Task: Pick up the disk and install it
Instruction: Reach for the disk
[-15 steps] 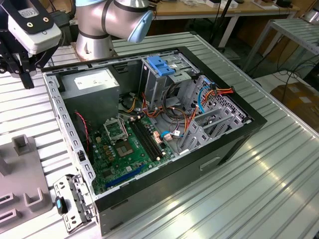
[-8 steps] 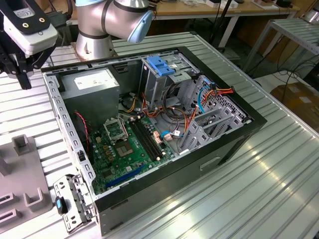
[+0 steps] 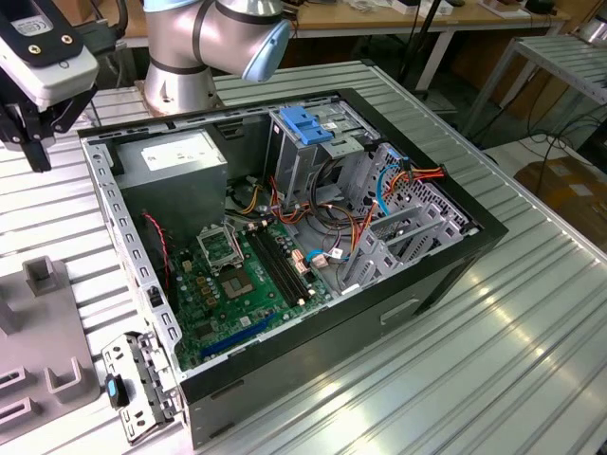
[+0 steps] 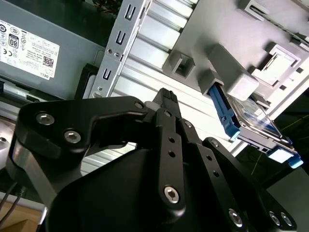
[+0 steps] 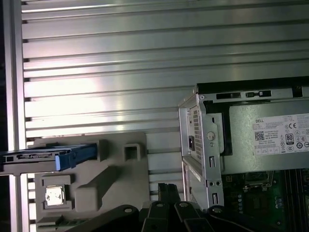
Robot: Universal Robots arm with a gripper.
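The disk (image 4: 253, 121) stands on its short end in a slot of the grey moulded fixture (image 5: 120, 183). Its long axis points up from the slot, and one blue-framed end stands free above the fixture near the table's edge. We see dark metal, a glossy label face and blue plastic trim.

The gripper (image 4: 166, 96), black and jointed, hangs over the table near the fixture. Its fingertips are pressed together on nothing, apart from the disk.

Beside the fixture lies the open black computer case (image 3: 446, 275), holding a grey power supply (image 5: 270, 145) and a green motherboard (image 3: 237, 284). The table (image 3: 531, 313) is ribbed aluminium, and wooden benches (image 3: 379, 19) stand behind.
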